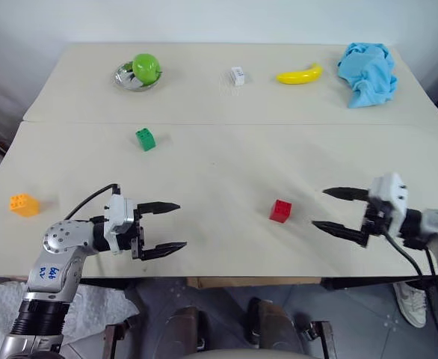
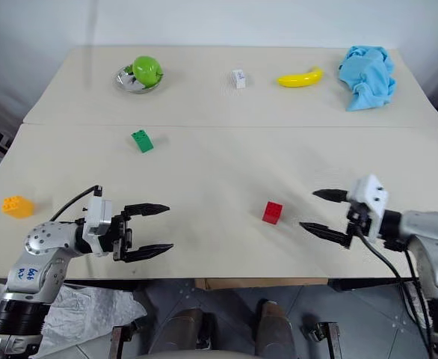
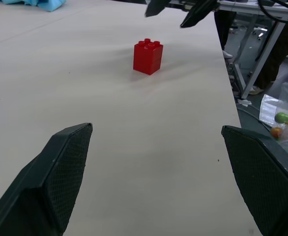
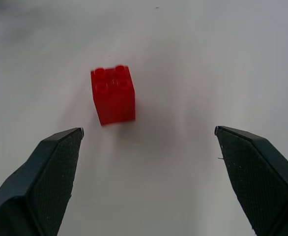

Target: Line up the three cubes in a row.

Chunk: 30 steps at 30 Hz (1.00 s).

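The three cubes are spread well apart on the pale tabletop (image 1: 219, 164), not in a row. The red cube (image 1: 281, 210) is seen near the front edge, studs up, between the two arms. The green cube (image 1: 146, 139) is found farther back and to the left, just in front of the seam where two tabletop panels meet. The orange-yellow cube (image 1: 24, 204) is placed near the left edge, well apart from the other two.

The left end effector (image 1: 164, 226) is held released — its two black fingers are spread wide with nothing between them — low over the front of the tabletop, pointed across toward the red cube but still clear of it. The right end effector (image 1: 333, 209) is likewise released and empty, its fingers parted and aimed at the red cube from the other side; a gap of bare tabletop is left between fingertips and cube. In the right wrist view the red cube (image 4: 113, 94) is framed ahead of the open fingers (image 4: 41, 182), touched by neither.

Along the back of the tabletop a green apple (image 1: 146, 68) is seen resting in a small metal dish (image 1: 127, 79), a small white box (image 1: 238, 75) stands near the middle, a banana (image 1: 300, 75) lies to its right, and a crumpled blue cloth (image 1: 367, 73) is left at the far right corner.
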Available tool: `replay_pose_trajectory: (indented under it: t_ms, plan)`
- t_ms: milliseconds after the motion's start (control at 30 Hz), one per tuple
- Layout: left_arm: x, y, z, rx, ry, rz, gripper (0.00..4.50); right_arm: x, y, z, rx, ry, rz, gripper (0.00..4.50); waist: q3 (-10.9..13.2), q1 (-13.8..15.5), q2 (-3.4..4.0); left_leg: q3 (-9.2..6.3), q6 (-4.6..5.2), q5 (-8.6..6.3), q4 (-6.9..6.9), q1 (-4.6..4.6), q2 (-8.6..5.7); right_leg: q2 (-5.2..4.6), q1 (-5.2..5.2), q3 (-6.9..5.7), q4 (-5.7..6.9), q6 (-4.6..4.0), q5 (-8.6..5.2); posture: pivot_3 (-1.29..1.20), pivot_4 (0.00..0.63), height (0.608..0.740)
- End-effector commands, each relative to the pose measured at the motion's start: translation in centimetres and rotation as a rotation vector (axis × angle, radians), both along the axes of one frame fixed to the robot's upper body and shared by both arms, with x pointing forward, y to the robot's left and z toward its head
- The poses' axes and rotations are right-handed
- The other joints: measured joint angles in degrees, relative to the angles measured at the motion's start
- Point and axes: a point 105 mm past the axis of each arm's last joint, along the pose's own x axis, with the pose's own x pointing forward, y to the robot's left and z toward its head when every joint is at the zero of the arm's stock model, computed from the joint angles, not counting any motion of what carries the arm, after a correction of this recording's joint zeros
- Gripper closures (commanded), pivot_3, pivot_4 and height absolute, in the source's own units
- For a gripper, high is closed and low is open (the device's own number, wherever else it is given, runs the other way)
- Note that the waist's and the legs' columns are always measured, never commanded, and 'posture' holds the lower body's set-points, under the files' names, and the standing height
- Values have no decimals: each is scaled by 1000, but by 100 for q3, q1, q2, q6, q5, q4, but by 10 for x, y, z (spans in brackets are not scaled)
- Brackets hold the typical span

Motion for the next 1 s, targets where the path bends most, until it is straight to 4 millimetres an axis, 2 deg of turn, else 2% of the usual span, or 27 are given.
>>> replay_pose_trajectory:
  t_ms: [33, 233, 333, 533, 600, 833, 1000]
  plan:
    - [-1, 3, 3, 3, -29, 25, 23, 9, 10, -2, -5, 22, 11, 0, 0, -7, 0, -1, 2, -3, 0, -2, -1, 0, 0, -2, -2, 0, 0, 0, 150, 740]
    - [-2, 5, 0, 11, -35, 48, 23, 20, 31, -16, -12, 48, 59, 0, 0, -29, 0, -6, 4, -7, -1, -10, -2, 5, 0, -17, -7, 0, 0, 0, 150, 740]
    - [-1, 7, 0, 7, -41, 68, 0, 22, 40, -18, 14, 44, 84, 596, 0, -35, 0, -6, 4, -7, 0, -12, -3, 5, 0, -17, -6, 0, 0, 0, 150, 740]
    - [0, 9, 0, 0, -42, 90, 0, 25, 52, -19, 22, 20, 126, 2652, 0, -43, 0, -6, 4, -7, 0, -12, -3, 6, 0, -19, -6, 0, 0, 0, 150, 740]
    - [0, 9, 3, -35, -44, 102, 0, 27, 56, -18, 22, 26, 147, 3031, 0, -47, 0, -6, 4, -7, 0, -12, -2, 7, 0, -19, -6, 0, -1, 0, 150, 740]
    - [2, 19, -1, -47, -32, 165, 0, 48, 71, -4, -44, -24, 318, 3031, 0, -67, -1, -4, 4, -6, 2, -11, -2, 8, 0, -19, -5, 0, -1, 0, 150, 740]
    - [3, 23, -1, -49, -37, 190, 0, 60, 76, -5, -99, -9, 431, 3031, 1, -62, -1, -6, 4, -6, 1, -10, 0, 11, 1, -21, -5, 0, -1, 0, 150, 740]
